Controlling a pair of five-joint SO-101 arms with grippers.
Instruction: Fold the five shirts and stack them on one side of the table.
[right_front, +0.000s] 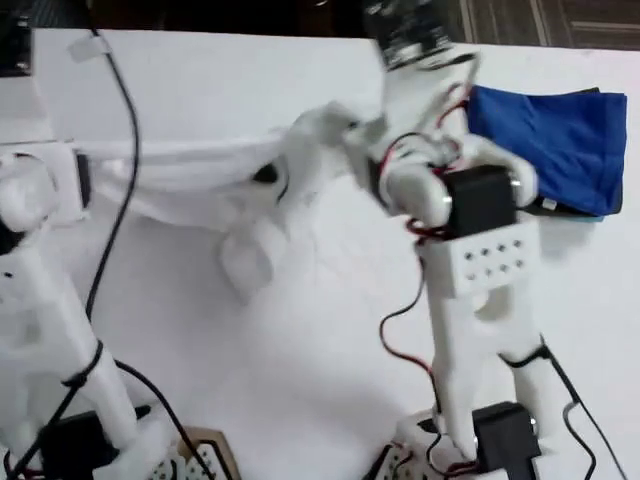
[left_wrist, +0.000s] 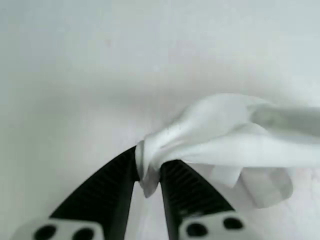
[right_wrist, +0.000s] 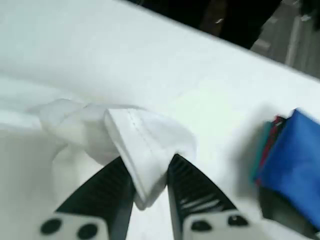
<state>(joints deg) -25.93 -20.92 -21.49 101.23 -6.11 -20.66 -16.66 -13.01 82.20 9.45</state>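
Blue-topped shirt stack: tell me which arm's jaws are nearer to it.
Right. The right arm, jaws shut on the white shirt, is close beside the stack; the left arm holds the other end, far across the table.

This looks like a robotics lab or a hobby test bench, not a room of a home. Two small arms, the left arm and the right arm, stand at a plain white table. Their white plastic bodies carry uncovered motors, a loose black cable and thin red wires. Behind the table edge there is a dark floor. With the arms are a white shirt and a stack of folded shirts.
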